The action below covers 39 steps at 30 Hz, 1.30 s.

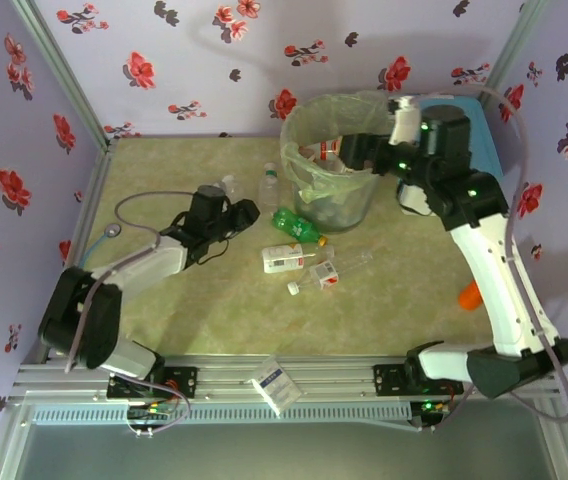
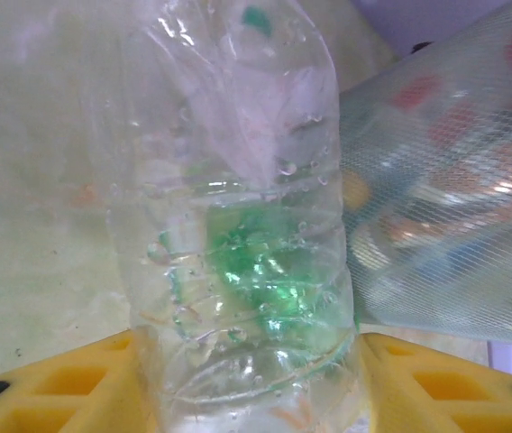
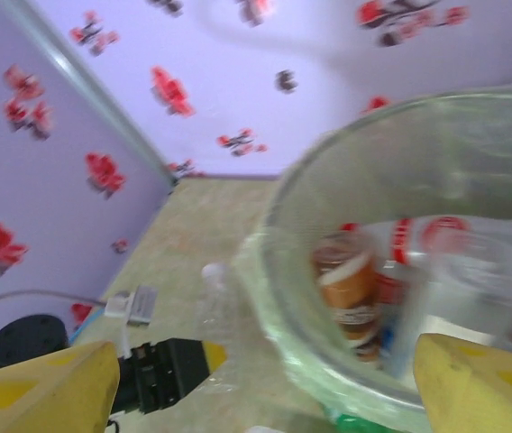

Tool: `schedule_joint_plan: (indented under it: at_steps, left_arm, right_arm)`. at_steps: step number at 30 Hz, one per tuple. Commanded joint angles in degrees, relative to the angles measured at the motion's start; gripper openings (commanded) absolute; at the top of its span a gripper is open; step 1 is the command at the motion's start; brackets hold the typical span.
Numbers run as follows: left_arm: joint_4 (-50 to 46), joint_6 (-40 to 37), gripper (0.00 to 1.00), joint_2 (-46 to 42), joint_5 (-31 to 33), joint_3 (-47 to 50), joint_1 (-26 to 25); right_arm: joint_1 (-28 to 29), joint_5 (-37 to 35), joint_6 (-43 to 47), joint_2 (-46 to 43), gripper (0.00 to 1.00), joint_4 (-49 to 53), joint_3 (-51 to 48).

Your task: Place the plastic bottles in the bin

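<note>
A clear, crumpled plastic bottle (image 2: 238, 271) stands between my left gripper's yellow fingers (image 2: 49, 388), which are closing on it. That left gripper (image 1: 244, 211) sits left of the bin (image 1: 304, 150), a tall translucent bucket with a green bag holding several bottles (image 3: 351, 280). On the table lie a green bottle (image 1: 297, 225), a white-labelled one (image 1: 289, 260) and a small red-labelled one (image 1: 321, 277). Another clear bottle (image 1: 270, 185) stands by the bin. My right gripper (image 1: 349, 150) hangs open over the bin's rim (image 3: 274, 234), with nothing between its fingers.
A blue-lidded cooler (image 1: 479, 115) stands behind the right arm. A white packet (image 1: 276, 382) lies on the front rail. A grey cable (image 1: 129, 212) loops at the table's left. An orange object (image 1: 470, 293) shows beside the right arm. Floral walls close in the back and sides.
</note>
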State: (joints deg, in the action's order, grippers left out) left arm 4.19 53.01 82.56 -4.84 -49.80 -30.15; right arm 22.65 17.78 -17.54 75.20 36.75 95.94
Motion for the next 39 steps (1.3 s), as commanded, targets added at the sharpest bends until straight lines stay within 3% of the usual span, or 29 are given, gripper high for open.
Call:
schedule_joint_plan:
  at_steps: [1, 6, 11, 22, 32, 39]
  left_arm:
    - [-5.42, -11.14, 0.52, -5.86, -0.44, 0.67, 0.27]
    - [-7.96, -22.30, 0.52, -14.96, -7.09, 2.33, 0.17]
    - [-8.72, -26.59, 0.51, -22.80, -9.44, 3.96, 0.16]
    - [-5.53, -28.32, 0.51, -27.86, -10.67, 7.01, 0.11]
    - [-2.04, -27.70, 0.51, -27.73, -11.77, 6.65, 0.18]
    - [-0.21, -26.76, 0.51, -27.78, -12.02, 6.73, 0.18]
  right_arm:
    - [4.80, -1.04, 0.42, 3.91, 0.85, -1.95, 2.50]
    - [9.86, 0.23, -2.70, 11.50, 0.86, -4.24, 7.30]
    - [14.19, 3.38, -3.72, 20.70, 0.86, -3.57, 14.75]
    - [18.78, 14.22, -10.23, 30.14, 0.87, -6.38, 16.37]
    - [19.97, 16.71, -12.75, 31.69, 0.88, -8.16, 11.92]
    - [19.90, 17.98, -13.66, 31.63, 0.79, -9.37, 10.12]
